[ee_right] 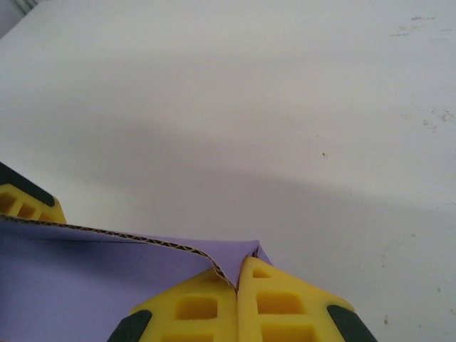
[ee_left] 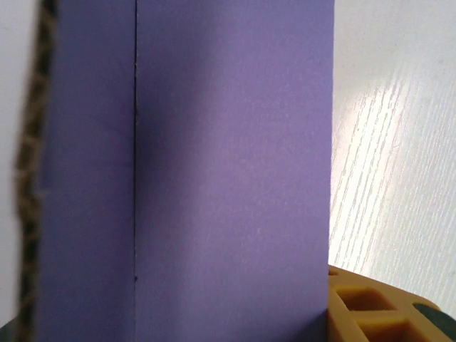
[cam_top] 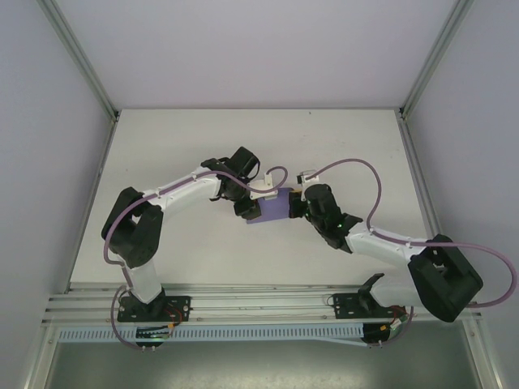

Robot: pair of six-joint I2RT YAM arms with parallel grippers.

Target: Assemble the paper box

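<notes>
Lavender corrugated paperboard, the paper box [cam_top: 274, 208], sits near the middle of the white worktop [cam_top: 203, 138], between the two arms and well away from every edge. The right gripper [ee_right: 239, 274] has its yellow fingers [ee_right: 285, 306] pressed together on a corner of the board. The fluted edge is caught between them, so the box is pinched tight. The left gripper [cam_top: 248, 204] is at the box's opposite, left end. Its wrist camera looks along a broad purple panel with a straight crease [ee_left: 135, 178] running down it, and one yellow finger [ee_left: 370, 306] shows beside the panel's lower right edge. Whether those jaws clamp the panel or only stand beside it I cannot tell. By my reading, the step in hand is folding a side panel up along that crease, with the right arm anchoring the sheet. The next move calls for the left arm to push the panel square without pulling the pinched corner loose.
</notes>
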